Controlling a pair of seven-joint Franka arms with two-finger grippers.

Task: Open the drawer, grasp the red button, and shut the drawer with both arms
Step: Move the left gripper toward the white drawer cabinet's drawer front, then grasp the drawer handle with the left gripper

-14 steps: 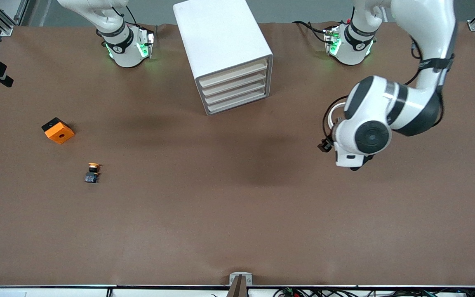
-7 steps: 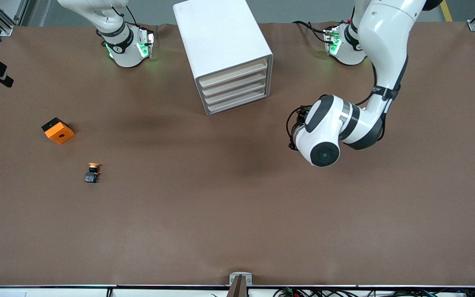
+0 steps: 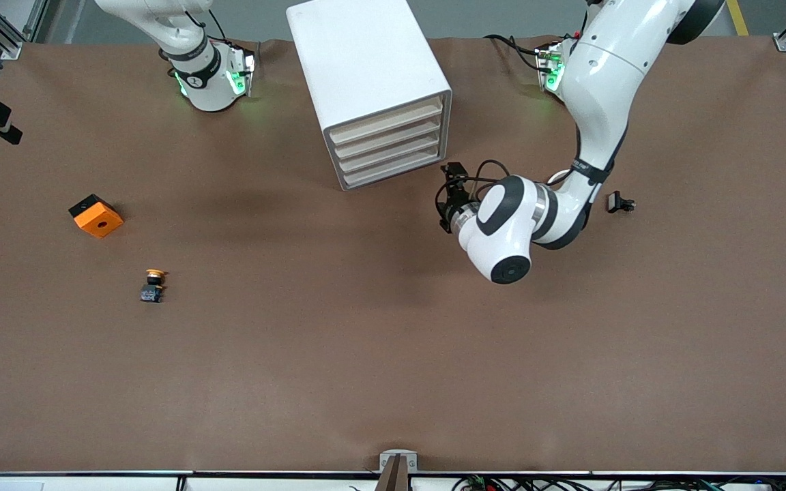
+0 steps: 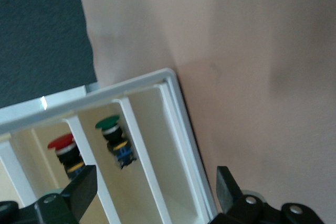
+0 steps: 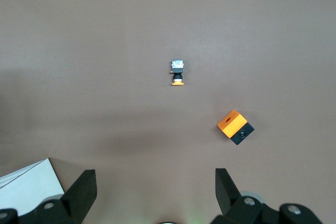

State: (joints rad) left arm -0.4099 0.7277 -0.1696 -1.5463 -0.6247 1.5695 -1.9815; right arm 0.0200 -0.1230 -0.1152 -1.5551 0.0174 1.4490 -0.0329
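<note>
Item 1. Cabinet (image 3: pixel 366 75): white box of four stacked drawers, at the middle of the worktop's (image 3: pixel 393 354) edge along the robots' bases. We saw all four fronts flush and shut.

Item 2. Button (image 4: pixel 65 148): red cap, black body. It lay inside one cabinet compartment, seen through the front in the left wrist view. We could not tell which drawer (image 3: pixel 386 146) held it. A green-capped button (image 4: pixel 115 137) sat in the next compartment.

Item 3. Left gripper (image 4: pixel 155 179): low over the worktop just in front of the cabinet, at its corner toward the left arm's end, facing the drawer fronts. Jaws were spread wide and gripped nothing.

Item 4. Right gripper (image 5: pixel 155 179): waited high over the worktop. Jaws were spread wide and empty.

Item 5. Orange cube (image 3: pixel 96 216) and yellow-capped button (image 3: pixel 153 285): both near the edge at the right arm's end, with the button nearer the front camera.

Item 6. Small black part (image 3: pixel 619 202): on the worktop toward the left arm's end.
</note>
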